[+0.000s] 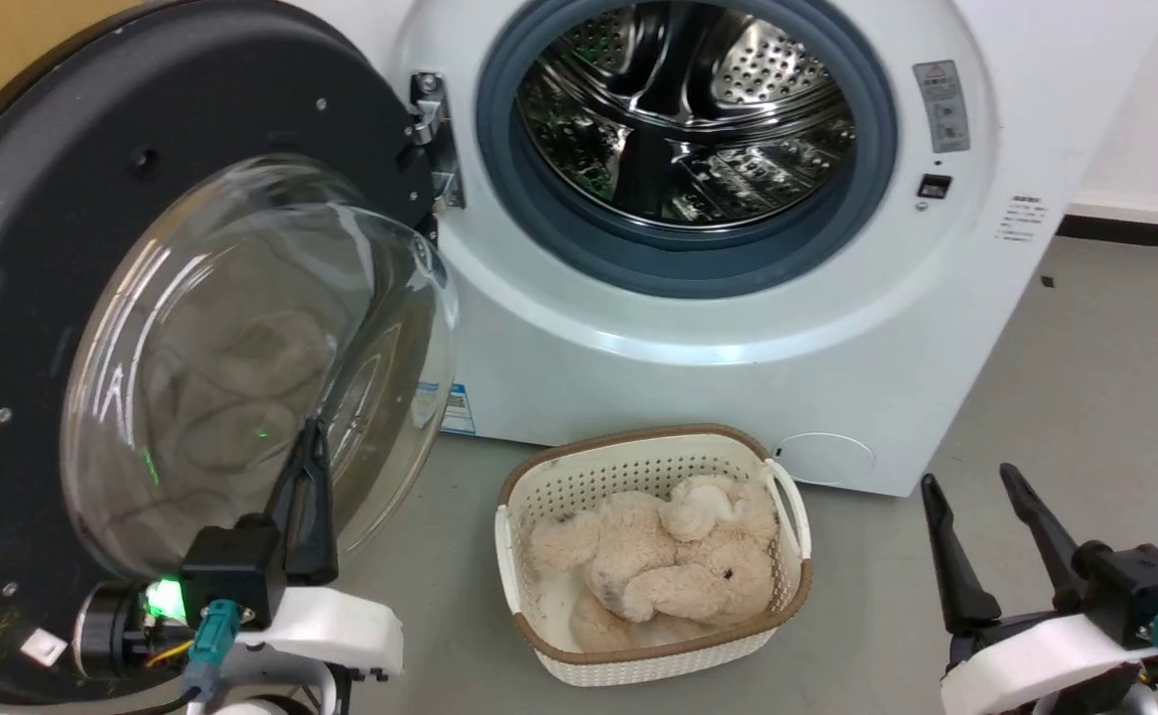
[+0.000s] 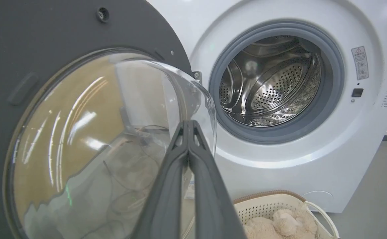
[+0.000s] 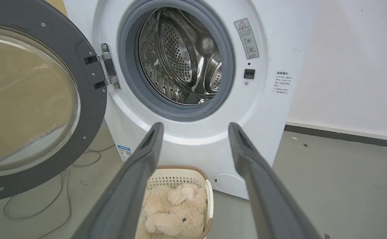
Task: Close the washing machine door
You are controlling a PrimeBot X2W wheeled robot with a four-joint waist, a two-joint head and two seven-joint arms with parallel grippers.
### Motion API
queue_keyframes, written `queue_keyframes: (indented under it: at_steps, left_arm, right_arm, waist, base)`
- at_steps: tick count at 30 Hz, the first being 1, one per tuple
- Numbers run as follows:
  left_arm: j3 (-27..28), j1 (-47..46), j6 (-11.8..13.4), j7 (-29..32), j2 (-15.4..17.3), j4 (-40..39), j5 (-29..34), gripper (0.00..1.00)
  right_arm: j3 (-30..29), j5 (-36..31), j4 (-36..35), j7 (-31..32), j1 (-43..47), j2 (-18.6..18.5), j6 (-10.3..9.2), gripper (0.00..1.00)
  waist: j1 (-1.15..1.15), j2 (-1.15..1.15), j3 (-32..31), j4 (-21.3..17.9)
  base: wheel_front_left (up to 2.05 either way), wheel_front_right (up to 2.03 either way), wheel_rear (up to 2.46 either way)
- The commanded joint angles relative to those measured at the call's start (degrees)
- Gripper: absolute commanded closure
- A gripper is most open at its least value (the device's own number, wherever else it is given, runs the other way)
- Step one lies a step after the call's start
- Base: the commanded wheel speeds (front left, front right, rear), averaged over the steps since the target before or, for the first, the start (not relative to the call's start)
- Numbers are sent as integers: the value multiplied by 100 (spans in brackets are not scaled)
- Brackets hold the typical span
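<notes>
Basket [image 1: 658,667] (1 plush toy [image 1: 658,566]) sits beside the open washing machine door [image 1: 33,248]; left jaws together, right jaws apart.

We see a smooth grey floor [image 1: 1085,397]; a white wall [image 3: 352,66] meets it along a dark baseboard [image 3: 346,136]; a tan surface [image 1: 3,50] shows far left.

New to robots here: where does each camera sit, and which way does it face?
Head view: on the head, looking forward and down at the washing machine, the open washing machine door and a basket; left tool lower left, right tool lower right.
Left wrist view: on the left wrist, looking along the shut left tool at the door glass and drum.
Right wrist view: on the right wrist, looking along the open right tool toward drum and basket.
All three share the door, drum and basket.
</notes>
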Motion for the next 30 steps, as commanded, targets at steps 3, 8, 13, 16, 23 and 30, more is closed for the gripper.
queue_keyframes:
  at_steps: [3,8,13,16,23,30]
  left_arm:
    - [18,-141,89,-94,56,-176,-12,100]
    - [142,-245,125,-154,62,-430,-163,100]
    - [426,-388,67,-214,63,-657,-333,100]
    - [751,-522,-12,-250,25,-733,-563,100]
    - [1527,-898,-400,-334,-1,-878,-806,100]
    - [2209,-1288,-661,-406,-21,-697,-1024,100]
  right_arm:
    - [-48,130,-29,-88,13,7,1,0]
    - [-93,204,-21,-148,23,8,2,0]
    - [-139,291,-17,-207,32,9,2,0]
    - [-159,319,-29,-243,30,10,2,0]
    - [-252,399,-24,-327,20,11,2,0]
    - [-270,483,-21,-399,18,12,2,0]
  waist:
    - [0,0,9,101]
    - [0,0,20,241]
    - [0,0,40,392]
    - [0,0,64,485]
    - [0,0,123,711]
    - [0,0,168,910]
  base:
    - [0,0,0]
    - [0,0,0]
    - [0,0,0]
    - [0,0,0]
    - [0,0,0]
    - [0,0,0]
